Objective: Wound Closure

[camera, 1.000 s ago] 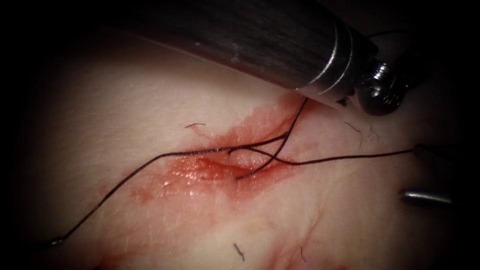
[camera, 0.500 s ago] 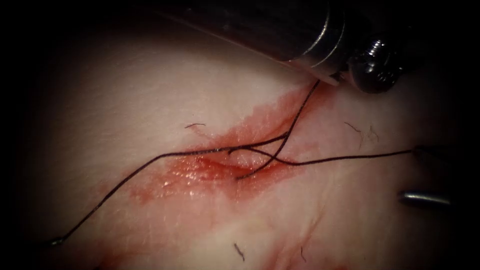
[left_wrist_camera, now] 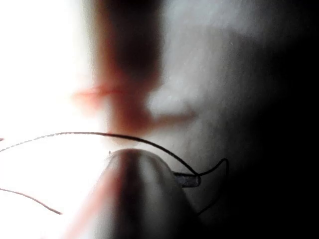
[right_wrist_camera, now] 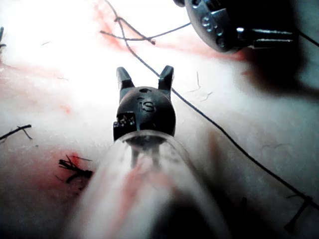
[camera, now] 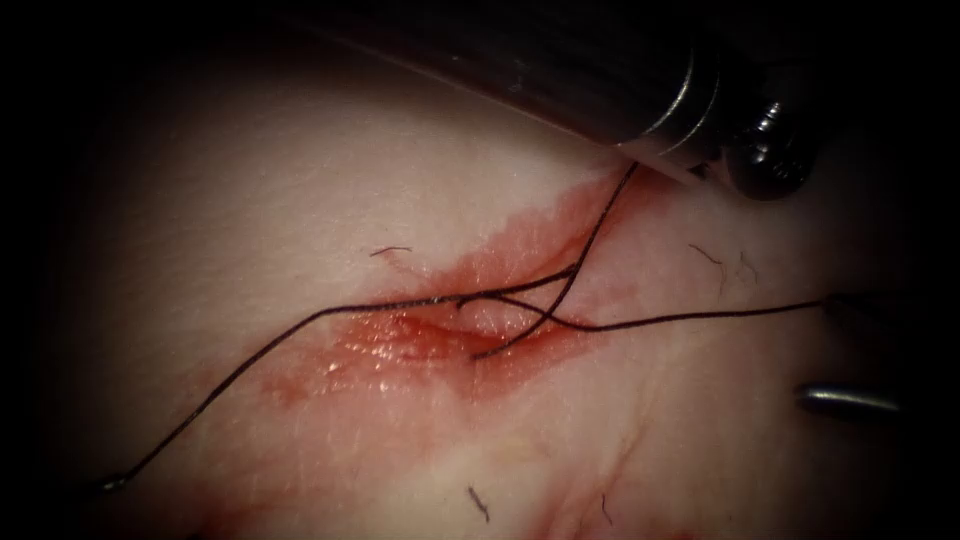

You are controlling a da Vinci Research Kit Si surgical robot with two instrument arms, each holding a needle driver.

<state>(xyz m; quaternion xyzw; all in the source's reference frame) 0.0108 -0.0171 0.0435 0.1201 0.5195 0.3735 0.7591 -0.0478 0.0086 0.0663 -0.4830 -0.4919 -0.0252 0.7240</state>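
Observation:
The cut (camera: 440,325) runs across the tissue (camera: 250,200), wet with red fluid (camera: 360,355). The thread (camera: 300,322) crosses it. One strand rises under the left tool's shaft (camera: 560,70); another runs right to my right tool (camera: 825,350). That tool's jaws stand open with nothing held, the thread (right_wrist_camera: 209,122) passing beside them (right_wrist_camera: 144,72). My left tool (right_wrist_camera: 269,35) has its jaws shut on the thread at their tip. At the far left the thread ends in a small grey glint (camera: 112,484), apparently the needle lying on the tissue left of the cut.
Short cut ends of thread lie scattered on the tissue: one (camera: 478,503) below the cut, one (camera: 390,250) above it, one (camera: 705,252) to its right. A dark tuft of cut ends (right_wrist_camera: 75,167) sits in a red spot beside the right tool's shaft.
The left tool's shaft has lifted toward the top of the endoscope view, then shifted a little right. The thread over the cut and the right tool have stayed put.

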